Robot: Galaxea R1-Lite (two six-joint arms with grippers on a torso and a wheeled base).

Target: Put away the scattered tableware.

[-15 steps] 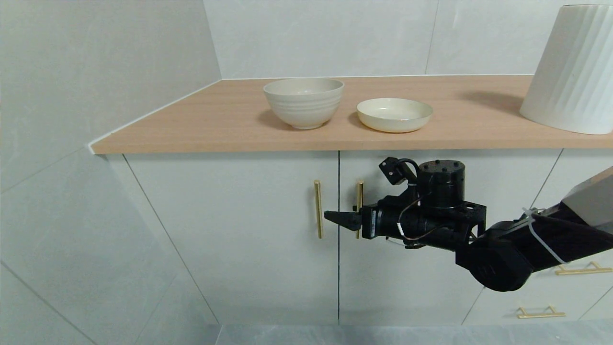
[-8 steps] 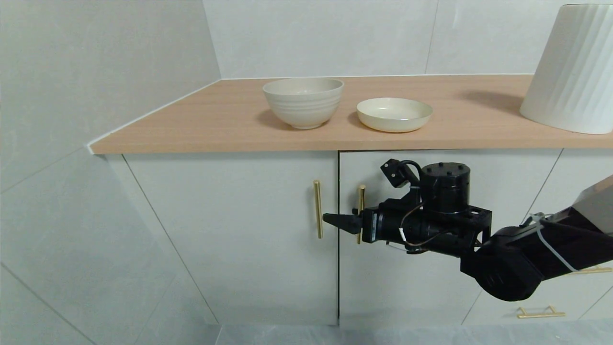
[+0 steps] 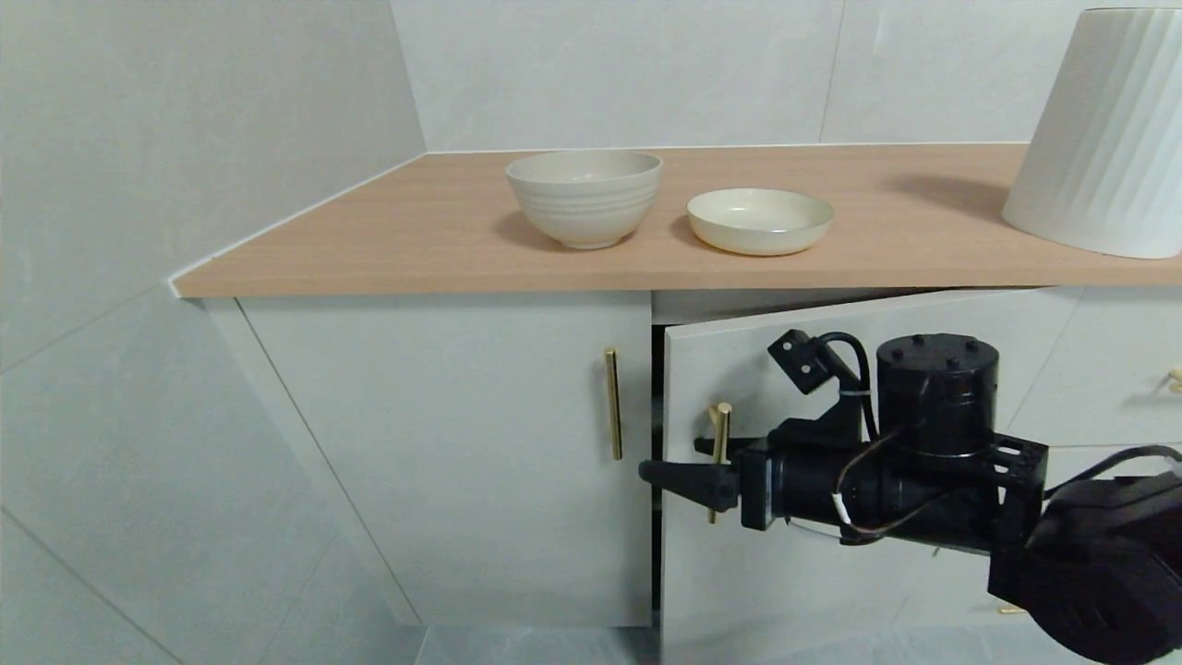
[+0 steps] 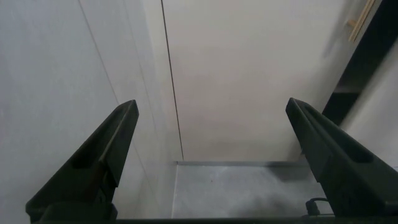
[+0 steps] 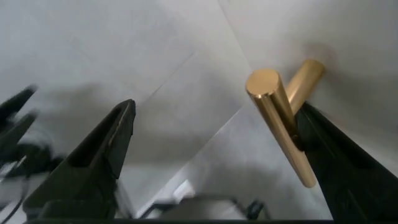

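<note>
Door [image 3: 711, 573] newly ajar, handle [image 5: 281, 121] between jaws

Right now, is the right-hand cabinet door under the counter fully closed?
No, the right cabinet door stands ajar, its free edge swung out from the left door, with a dark gap between them.

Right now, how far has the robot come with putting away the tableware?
Done: the right cabinet door stands ajar, with a dark gap at its edge.
In hand: the right gripper is at that door's gold handle, which lies between its open fingers, close against one of them.
Left: the bowl and the shallow dish stand on the counter, neither of them held.
</note>
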